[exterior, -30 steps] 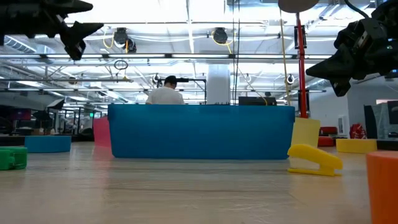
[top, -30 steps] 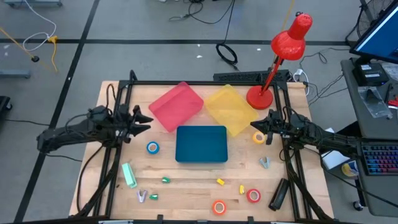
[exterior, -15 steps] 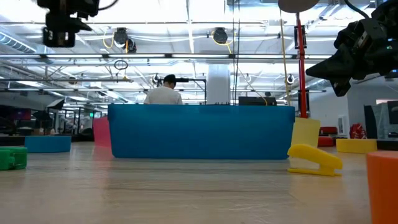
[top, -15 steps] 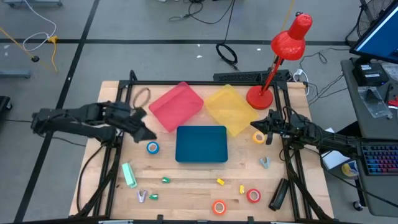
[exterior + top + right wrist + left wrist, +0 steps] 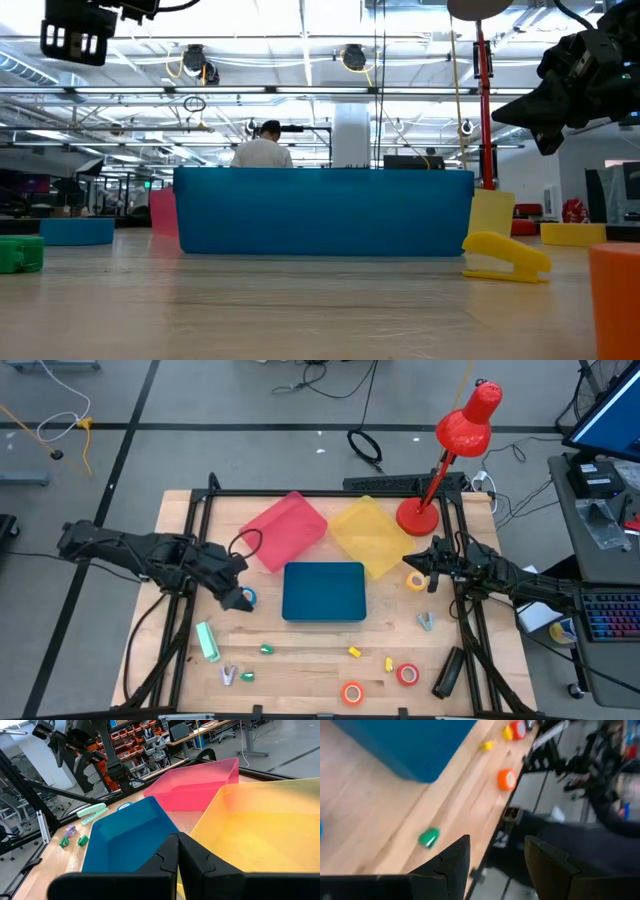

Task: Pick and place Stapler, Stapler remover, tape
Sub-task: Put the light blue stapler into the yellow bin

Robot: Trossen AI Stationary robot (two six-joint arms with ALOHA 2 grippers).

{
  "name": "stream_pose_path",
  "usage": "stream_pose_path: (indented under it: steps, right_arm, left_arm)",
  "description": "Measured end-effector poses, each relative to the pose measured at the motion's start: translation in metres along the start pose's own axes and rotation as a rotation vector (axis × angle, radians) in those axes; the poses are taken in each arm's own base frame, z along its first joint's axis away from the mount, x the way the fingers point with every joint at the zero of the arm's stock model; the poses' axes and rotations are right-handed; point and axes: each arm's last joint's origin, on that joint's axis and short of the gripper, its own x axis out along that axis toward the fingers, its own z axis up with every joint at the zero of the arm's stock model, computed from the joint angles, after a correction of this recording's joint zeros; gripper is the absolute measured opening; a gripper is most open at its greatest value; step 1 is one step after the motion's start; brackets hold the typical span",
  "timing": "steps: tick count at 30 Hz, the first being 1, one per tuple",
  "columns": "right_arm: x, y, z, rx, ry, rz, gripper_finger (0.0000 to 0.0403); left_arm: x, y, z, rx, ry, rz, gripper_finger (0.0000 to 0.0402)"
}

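Note:
My left gripper (image 5: 238, 596) hangs open over the table's left half, fingers slanting down high above the wood by the blue tape roll (image 5: 248, 597), touching nothing; its wrist view shows the open fingers (image 5: 495, 862) against the table's near edge and the floor. My right gripper (image 5: 418, 564) is shut and hovers over the yellow tape roll (image 5: 415, 581). The orange roll (image 5: 351, 693) and red roll (image 5: 407, 675) lie flat near the near edge. A mint-green stapler (image 5: 207, 641) and a black stapler (image 5: 447, 671) lie on the wood. Two staple removers rest there, purple (image 5: 229, 676) and grey-blue (image 5: 426, 621).
Three bins sit mid-table: red (image 5: 283, 530), yellow (image 5: 370, 535), blue (image 5: 323, 591). A red desk lamp (image 5: 440, 470) stands at the far right corner. Small green (image 5: 266, 649) and yellow (image 5: 354, 652) bits lie near the near edge. A person shows beyond the table (image 5: 265, 150).
My left arm has swung from the far left part toward the near edge and the blue tape roll, and its gripper has tipped from level to slanting down. The right arm has kept still.

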Motion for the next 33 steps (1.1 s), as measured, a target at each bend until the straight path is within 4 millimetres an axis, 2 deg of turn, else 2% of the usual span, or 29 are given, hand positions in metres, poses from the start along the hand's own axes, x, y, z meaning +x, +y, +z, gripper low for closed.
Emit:
stream_pose_path:
  steps: [5,9,17,20,26,33]
  right_arm:
    - [0.000,0.000,0.000,0.000,0.000,0.000,0.0000]
    - [0.000,0.000,0.000,0.000,0.000,0.000,0.0000]
    - [0.000,0.000,0.000,0.000,-0.003,-0.008,0.0000]
    - [0.000,-0.002,0.001,-0.001,-0.021,-0.057,0.0000]
    - [-0.001,-0.005,0.002,-0.002,-0.076,-0.189,0.0000]
    - [-0.001,-0.006,0.003,-0.001,-0.087,-0.216,0.0000]
  left_arm:
    - [0.001,-0.008,0.005,-0.044,-0.073,-0.061,0.0186]
    - [0.002,-0.007,0.006,-0.189,-0.131,-0.039,0.0186]
    - [0.007,-0.013,-0.012,-0.373,-0.102,-0.030,0.0186]
    - [0.011,-0.009,-0.026,-0.464,-0.049,0.052,0.0186]
    - [0.020,0.001,-0.056,-0.663,0.082,0.322,0.0186]
    - [0.027,-0.007,-0.084,-0.886,0.128,0.607,0.0186]
